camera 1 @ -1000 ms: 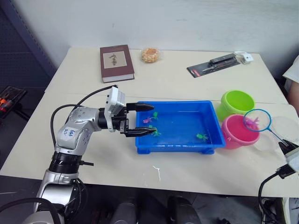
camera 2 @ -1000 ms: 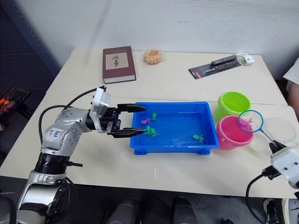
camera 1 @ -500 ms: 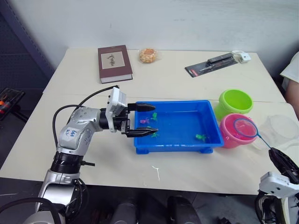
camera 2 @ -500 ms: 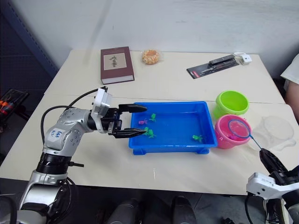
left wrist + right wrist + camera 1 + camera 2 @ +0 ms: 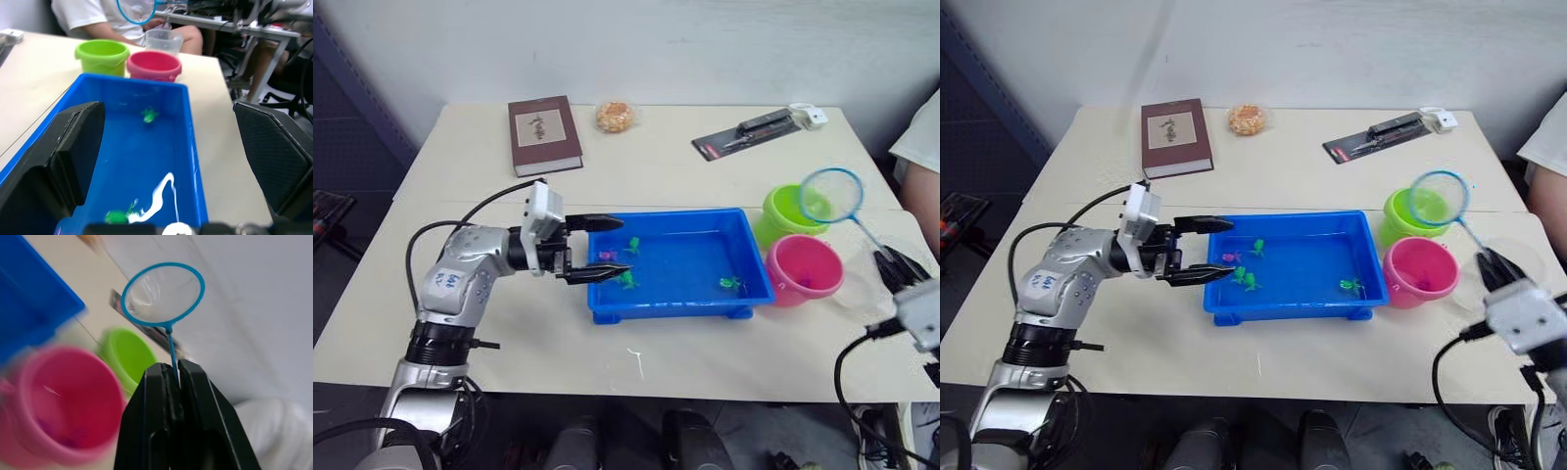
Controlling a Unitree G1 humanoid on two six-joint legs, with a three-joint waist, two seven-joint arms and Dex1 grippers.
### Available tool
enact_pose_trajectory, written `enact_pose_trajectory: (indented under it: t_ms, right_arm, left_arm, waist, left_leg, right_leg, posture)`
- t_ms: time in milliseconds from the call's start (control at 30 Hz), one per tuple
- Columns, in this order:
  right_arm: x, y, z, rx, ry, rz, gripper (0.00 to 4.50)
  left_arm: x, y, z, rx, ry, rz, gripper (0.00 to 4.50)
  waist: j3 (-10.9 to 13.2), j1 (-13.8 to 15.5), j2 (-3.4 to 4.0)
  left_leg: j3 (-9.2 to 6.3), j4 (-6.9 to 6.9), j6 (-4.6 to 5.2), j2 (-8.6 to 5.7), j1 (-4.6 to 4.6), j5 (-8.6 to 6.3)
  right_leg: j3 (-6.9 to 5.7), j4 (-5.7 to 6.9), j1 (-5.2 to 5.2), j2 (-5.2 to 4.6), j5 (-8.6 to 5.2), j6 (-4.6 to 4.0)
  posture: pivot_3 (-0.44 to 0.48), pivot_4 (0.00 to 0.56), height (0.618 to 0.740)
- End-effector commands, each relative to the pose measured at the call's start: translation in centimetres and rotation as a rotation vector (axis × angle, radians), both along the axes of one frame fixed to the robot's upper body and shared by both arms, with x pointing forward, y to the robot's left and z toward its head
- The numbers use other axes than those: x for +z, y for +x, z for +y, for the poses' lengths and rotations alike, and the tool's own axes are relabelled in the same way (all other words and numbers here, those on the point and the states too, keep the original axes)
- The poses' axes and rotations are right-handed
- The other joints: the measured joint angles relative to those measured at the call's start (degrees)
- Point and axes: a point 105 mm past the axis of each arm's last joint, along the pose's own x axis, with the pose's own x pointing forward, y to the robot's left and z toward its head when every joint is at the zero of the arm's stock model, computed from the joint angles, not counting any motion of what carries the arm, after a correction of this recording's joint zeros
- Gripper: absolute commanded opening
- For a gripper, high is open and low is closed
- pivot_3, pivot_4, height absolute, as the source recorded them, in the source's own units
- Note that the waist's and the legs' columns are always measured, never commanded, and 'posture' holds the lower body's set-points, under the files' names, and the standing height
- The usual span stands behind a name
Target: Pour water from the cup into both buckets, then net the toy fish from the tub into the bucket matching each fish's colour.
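Two right fingers [image 5: 172, 382] pinch net [image 5: 831, 194] above green bucket [image 5: 783, 213].

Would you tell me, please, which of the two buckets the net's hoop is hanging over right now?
The lime green bucket, farther from the robot. The net, held in the right claw, overlaps its rim, while the pink bucket sits nearer, clear of the hoop.

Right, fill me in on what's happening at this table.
The robot is sorting toy fish. Its right gripper is shut on the handle of the net, which is raised with its hoop above the green bucket. The left gripper is open at the left end of the blue tub, where green fish and a pink fish lie in the water. The pink bucket stands beside the tub, the clear cup to the right of it.
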Motion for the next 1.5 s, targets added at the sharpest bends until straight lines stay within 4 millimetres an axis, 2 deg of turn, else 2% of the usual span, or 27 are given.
enact_pose_trajectory:
  t_ms: [33,267,367,467,667,933,1167,1300,1500]
  right_arm:
    - [0.3,0.8,5.4,0.272,0.155,0.212,0.0]
    - [-3.2,2.6,10.6,0.344,0.189,0.549,0.0]
    - [-3.3,3.9,12.4,0.366,0.172,0.553,0.0]
    - [-3.2,4.7,13.0,0.367,0.15,0.535,0.0]
    - [-4.4,5.8,15.7,0.409,0.123,0.59,0.0]
    - [-4.7,7.6,16.5,0.343,0.113,0.603,0.0]
    - [-5.0,8.4,15.6,0.277,0.086,0.602,0.0]
    - [-5.3,9.4,14.8,0.193,0.013,0.567,0.0]
    - [-5.6,9.4,15.6,0.205,0.008,0.594,0.0]
  left_arm:
    - [0.4,0.5,3.5,0.134,0.034,-0.023,4.49]
    - [0.2,-0.1,5.7,0.199,0.108,-0.028,4.49]
    - [0.4,-0.6,5.5,0.197,0.115,-0.033,4.49]
    - [0.5,-0.7,5.4,0.198,0.115,-0.033,4.49]
    - [0.6,-0.6,4.8,0.202,0.113,-0.036,4.49]
    - [0.7,-0.4,4.8,0.211,0.108,-0.035,4.49]
    - [0.8,-0.3,4.9,0.216,0.114,-0.035,4.49]
    - [0.9,-0.3,4.9,0.216,0.117,-0.037,4.49]
    - [0.8,-0.4,5.0,0.216,0.12,-0.037,4.49]
  waist:
    - [0.0,-0.3,0.0]
    - [0.0,1.8,-0.05]
    - [0.0,1.9,-0.07]
    - [0.0,2.0,-0.07]
    - [0.0,1.3,-0.11]
    - [0.0,0.5,-0.1]
    - [0.0,0.5,-0.11]
    - [0.0,0.5,-0.1]
    - [0.0,0.4,-0.1]
  left_leg:
    - [0.0,0.01,0.01,-0.01,0.01,0.0]
    - [-0.54,0.17,0.07,-0.17,-0.37,-0.03]
    - [-0.54,0.26,0.09,-0.21,-0.45,-0.04]
    - [-0.55,0.25,0.08,-0.21,-0.46,-0.04]
    - [-0.47,0.23,0.08,-0.21,-0.46,-0.04]
    - [-0.48,0.24,0.07,-0.19,-0.47,-0.04]
    - [-0.48,0.21,0.07,-0.2,-0.47,-0.04]
    - [-0.48,0.2,0.07,-0.2,-0.47,-0.04]
    - [-0.48,0.2,0.06,-0.19,-0.47,-0.03]
  right_leg:
    - [0.0,0.04,0.0,-0.02,0.0,0.0]
    - [-0.05,-0.23,0.05,-0.21,0.0,-0.02]
    - [-0.13,-0.21,0.0,-0.24,0.0,-0.01]
    - [-0.17,-0.19,-0.02,-0.22,0.0,-0.01]
    - [-0.49,-0.15,-0.06,-0.18,0.0,-0.01]
    - [-0.53,-0.13,-0.07,-0.18,0.0,0.0]
    - [-0.54,-0.16,-0.08,-0.19,0.0,0.0]
    - [-0.53,-0.14,-0.09,-0.18,0.0,-0.01]
    - [-0.53,-0.14,-0.1,-0.17,0.0,-0.01]
  posture:
    - [0.0,0.15,0.738]
    - [0.0,0.15,0.738]
    - [0.0,0.15,0.738]
    - [0.0,0.15,0.738]
    - [0.0,0.15,0.738]
    - [0.0,0.15,0.738]
    - [0.0,0.15,0.738]
    - [0.0,0.15,0.738]
    - [0.0,0.15,0.738]
